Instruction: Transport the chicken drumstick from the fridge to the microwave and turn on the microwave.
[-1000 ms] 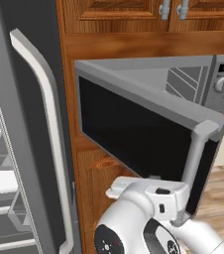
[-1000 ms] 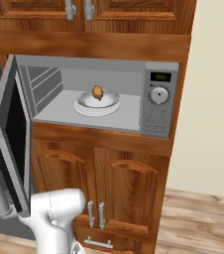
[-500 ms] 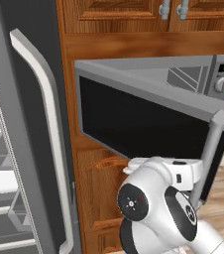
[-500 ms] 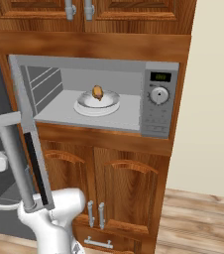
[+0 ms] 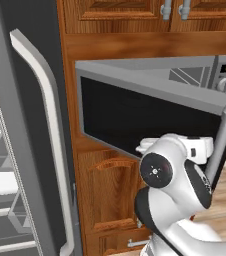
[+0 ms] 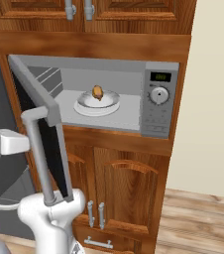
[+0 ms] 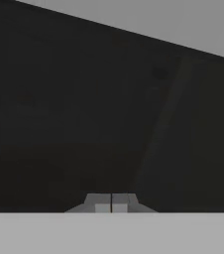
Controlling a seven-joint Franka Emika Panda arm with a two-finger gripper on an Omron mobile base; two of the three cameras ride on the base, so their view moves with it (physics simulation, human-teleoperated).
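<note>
Fingers (image 7: 111, 204) pressed together, empty, against the half-open microwave door (image 5: 145, 122): stiff and light-swinging, best pushed near its bar handle (image 6: 39, 158).

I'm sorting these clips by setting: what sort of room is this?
A kitchen, most likely: a built-in microwave set in wooden cabinets, a plate with a chicken drumstick inside, and a fridge beside it.

My own arm blocks the lower end of the microwave (image 5: 150, 95) door handle from the left. The fridge (image 5: 35, 150) is cut off at the frame edge, and the chicken drumstick (image 6: 97, 92) is too small for detail.
</note>
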